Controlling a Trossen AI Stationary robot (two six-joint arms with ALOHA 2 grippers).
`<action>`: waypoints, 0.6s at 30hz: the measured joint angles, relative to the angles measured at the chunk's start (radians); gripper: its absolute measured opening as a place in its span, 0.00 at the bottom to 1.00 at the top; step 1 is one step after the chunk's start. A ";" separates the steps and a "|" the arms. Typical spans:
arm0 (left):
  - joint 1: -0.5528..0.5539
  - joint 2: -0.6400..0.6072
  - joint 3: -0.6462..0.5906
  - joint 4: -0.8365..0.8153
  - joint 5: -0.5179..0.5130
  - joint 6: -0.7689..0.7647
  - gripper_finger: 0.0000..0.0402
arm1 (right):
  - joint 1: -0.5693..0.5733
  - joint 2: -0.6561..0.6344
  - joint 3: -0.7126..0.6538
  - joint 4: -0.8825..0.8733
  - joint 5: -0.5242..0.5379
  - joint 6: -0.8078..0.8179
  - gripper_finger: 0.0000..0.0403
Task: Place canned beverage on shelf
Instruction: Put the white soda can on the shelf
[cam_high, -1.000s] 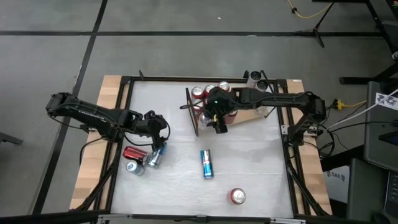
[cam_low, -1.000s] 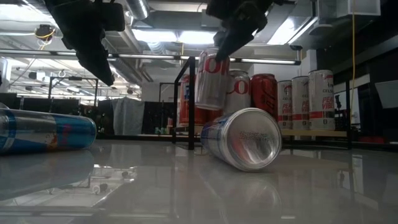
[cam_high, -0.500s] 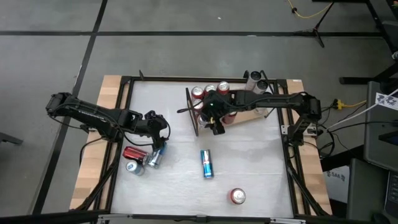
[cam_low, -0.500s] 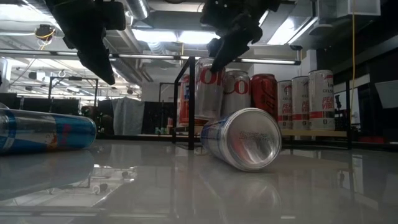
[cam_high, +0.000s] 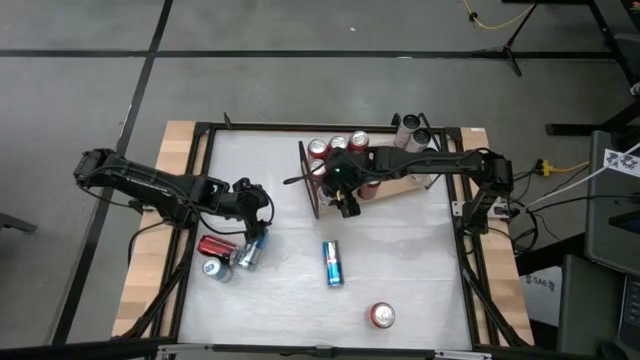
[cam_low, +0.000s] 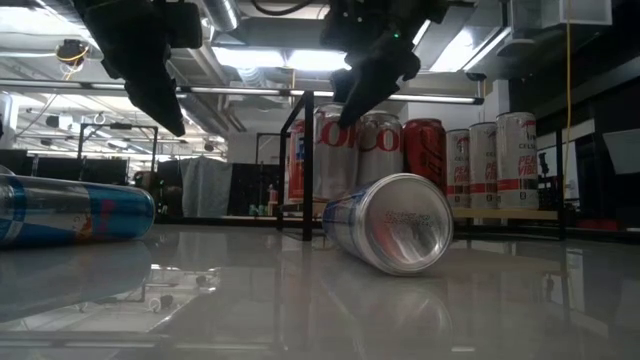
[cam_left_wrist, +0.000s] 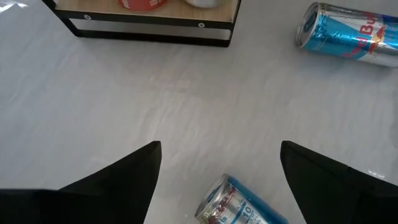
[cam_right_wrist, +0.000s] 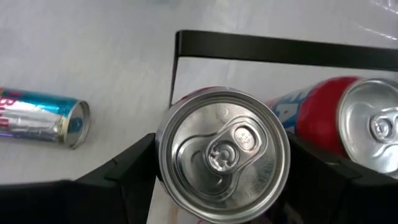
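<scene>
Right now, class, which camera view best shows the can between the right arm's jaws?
The right wrist view: the can fills it, lid up, between the jaws. The low view shows its side at the shelf. The high view hides it under the arm; the left wrist view misses it.

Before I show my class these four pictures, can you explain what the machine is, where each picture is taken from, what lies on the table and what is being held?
It is a robot with two dark arms at a white table. One picture looks straight down, one looks level across the tabletop, and two come from cameras on the arms' wrists. The right gripper grips a silver can from above, upright on the wooden shelf beside other upright cans. The left gripper hangs open over the table, holding nothing, above a group of lying cans. A blue can lies mid-table, and a red can stands near the front.
</scene>
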 joint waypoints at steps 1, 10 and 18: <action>0.000 0.000 0.000 0.000 0.000 0.000 0.79 | 0.000 0.000 0.000 -0.003 0.000 0.000 0.70; 0.000 0.000 0.000 0.003 0.001 0.000 0.79 | 0.000 0.008 0.002 0.000 0.006 0.000 0.71; 0.000 0.000 0.000 0.005 0.001 0.000 0.79 | 0.000 0.010 0.001 -0.005 0.013 -0.001 0.84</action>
